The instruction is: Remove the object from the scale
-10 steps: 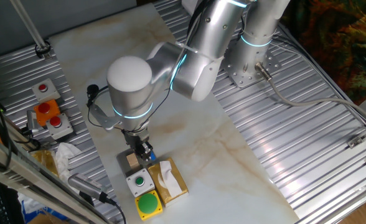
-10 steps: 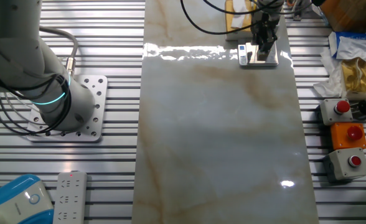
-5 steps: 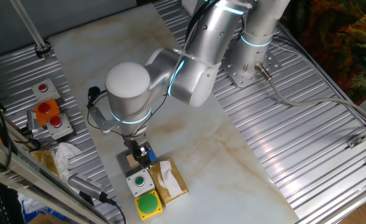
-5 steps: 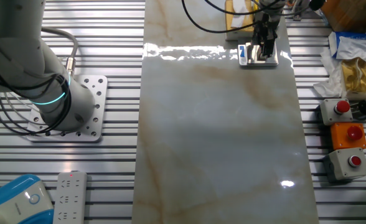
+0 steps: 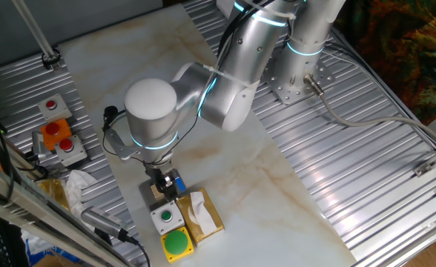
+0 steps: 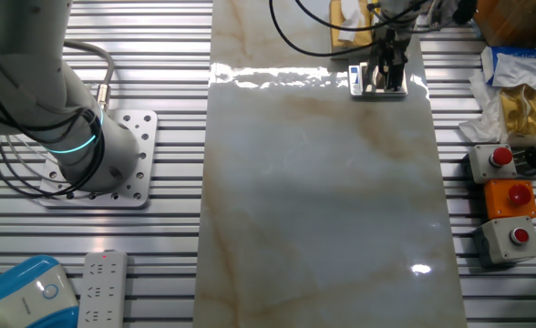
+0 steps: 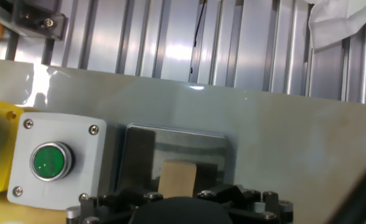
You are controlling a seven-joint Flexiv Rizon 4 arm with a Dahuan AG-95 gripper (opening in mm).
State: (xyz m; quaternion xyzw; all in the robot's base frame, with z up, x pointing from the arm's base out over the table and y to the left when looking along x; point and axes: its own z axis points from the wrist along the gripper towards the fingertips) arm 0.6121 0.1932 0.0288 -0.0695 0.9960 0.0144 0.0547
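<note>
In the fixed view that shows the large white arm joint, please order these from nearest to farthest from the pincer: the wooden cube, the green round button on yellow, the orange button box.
1. wooden cube, directly under the pincer.
2. green round button, below it, toward the table edge.
3. orange button box, far off to the image's left, on the ribbed metal.

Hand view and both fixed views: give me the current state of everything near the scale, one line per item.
Wooden cube: upright on the scale, not lifted.
Scale: flat on the marble table, loaded with the cube.
Gripper: low over the scale; open.
Grey box with green button: beside the scale, not touched.
Tissue box: tissue sticking out of the top.
</note>
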